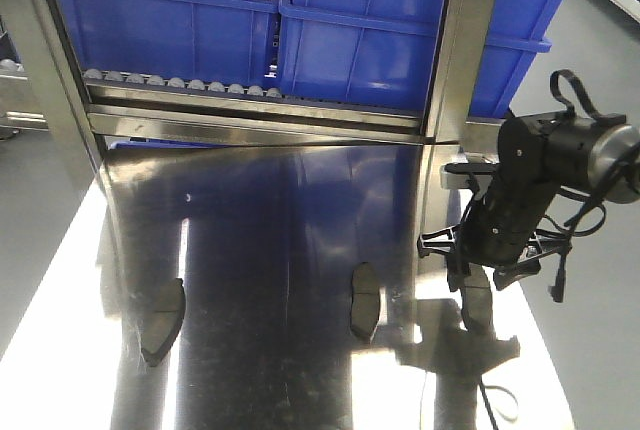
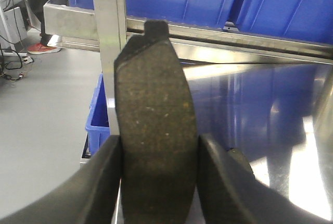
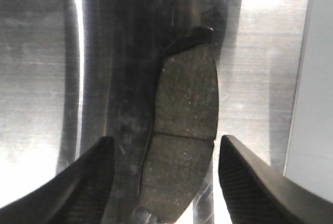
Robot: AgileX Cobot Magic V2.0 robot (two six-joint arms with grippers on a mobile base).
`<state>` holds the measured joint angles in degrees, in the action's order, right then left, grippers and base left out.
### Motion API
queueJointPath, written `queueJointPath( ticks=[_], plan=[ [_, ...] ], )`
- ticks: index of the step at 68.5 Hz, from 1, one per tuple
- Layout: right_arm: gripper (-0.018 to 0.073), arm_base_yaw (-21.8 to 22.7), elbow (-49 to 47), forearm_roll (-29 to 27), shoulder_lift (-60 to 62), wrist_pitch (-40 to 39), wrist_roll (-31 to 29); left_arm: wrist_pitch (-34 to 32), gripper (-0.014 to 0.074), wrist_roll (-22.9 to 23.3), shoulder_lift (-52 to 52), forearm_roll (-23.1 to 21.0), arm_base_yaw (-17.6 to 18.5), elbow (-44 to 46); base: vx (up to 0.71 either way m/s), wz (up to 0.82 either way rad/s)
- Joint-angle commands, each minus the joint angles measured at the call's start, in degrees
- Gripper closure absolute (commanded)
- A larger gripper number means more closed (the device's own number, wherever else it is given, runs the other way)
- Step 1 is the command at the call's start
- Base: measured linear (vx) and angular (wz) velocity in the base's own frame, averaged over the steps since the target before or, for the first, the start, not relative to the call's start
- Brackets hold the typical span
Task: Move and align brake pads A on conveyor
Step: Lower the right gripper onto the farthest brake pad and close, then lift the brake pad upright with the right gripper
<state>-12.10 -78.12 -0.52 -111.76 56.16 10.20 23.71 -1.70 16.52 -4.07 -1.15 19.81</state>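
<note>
Exterior front-facing view: the steel surface (image 1: 280, 210) fills most of the pic, with blue bins (image 1: 380, 30) racked behind it. I can't pick out for sure what's conveyor in any cam, so I can't say which way it lies from either hand. The R arm comes in at the side, right hand (image 1: 478, 272) pointing down, and the target pad (image 1: 477, 302) lies directly below it on the steel. Two more pads lie flat out to that hand's left: the centre pad (image 1: 365, 300) near it and the far pad (image 1: 163, 322) well apart.

The right wrist cam is the one that matters. The hand is open and empty, a finger (image 3: 88, 182) on each side of the target pad, neither touching it afaict. The pad's long axis runs straight out from the hand along the gap, so a close would pinch across the narrow width. It's not centred tho. It sits closer to the finger on the view's right, and its near end skews a bit toward the other finger. I'd judge it needs a small sideways nudge + a drop before closing.

Left wrist cam: the left hand (image 2: 158, 141) is clamped on the held pad (image 2: 156, 130) across its width, gritty face to cam, long axis pointing out past the fingertips. It's by the steel's edge, with floor (image 2: 47, 94) on the other side. The left hand isn't in the front view.
</note>
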Motion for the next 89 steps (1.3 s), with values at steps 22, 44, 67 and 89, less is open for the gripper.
queueJointPath(
  ticks=[22, 44, 67, 89],
  plan=[
    [0.0127, 0.08, -3.85, 0.89, -1.16, 2.45, 0.19, -5.95, 0.0603, 0.17, 0.29, -0.58, 0.12, 1.58, 0.00, 0.00],
    [0.0127, 0.08, -3.85, 0.95, -1.29, 0.96, 0.64, -5.95, 0.0603, 0.17, 0.29, -0.58, 0.12, 1.58, 0.00, 0.00],
    [0.0284, 0.08, -3.85, 0.95, -1.29, 0.10, 0.62, -5.95, 0.0603, 0.17, 0.29, -0.58, 0.12, 1.58, 0.00, 0.00],
    [0.0577, 0.08, -3.76, 2.58, -0.92, 1.39, 0.62, -5.95, 0.0603, 0.17, 0.29, -0.58, 0.12, 1.58, 0.00, 0.00]
  ],
)
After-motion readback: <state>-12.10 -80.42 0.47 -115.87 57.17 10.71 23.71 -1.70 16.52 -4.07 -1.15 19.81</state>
